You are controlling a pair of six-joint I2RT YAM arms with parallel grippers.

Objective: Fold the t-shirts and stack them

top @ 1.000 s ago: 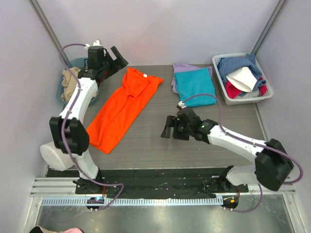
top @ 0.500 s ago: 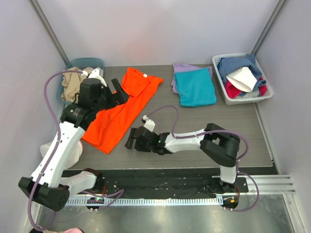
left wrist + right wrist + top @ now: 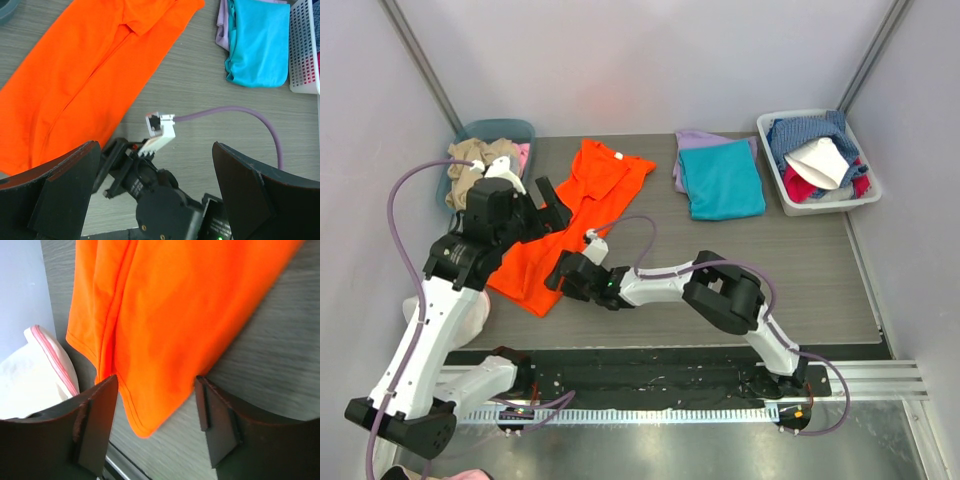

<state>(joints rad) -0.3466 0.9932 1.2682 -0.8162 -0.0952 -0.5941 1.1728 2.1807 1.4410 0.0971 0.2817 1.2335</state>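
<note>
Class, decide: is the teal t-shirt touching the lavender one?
Touching. The top external view shows the teal t-shirt lying on the lavender t-shirt, overlapping it.

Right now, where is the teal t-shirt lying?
In the top view, the teal t-shirt lies folded atop the lavender t-shirt, just left of the white basket.

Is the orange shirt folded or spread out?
Partly folded: the orange t-shirt lies as a long narrow strip, not a compact rectangle.
</note>
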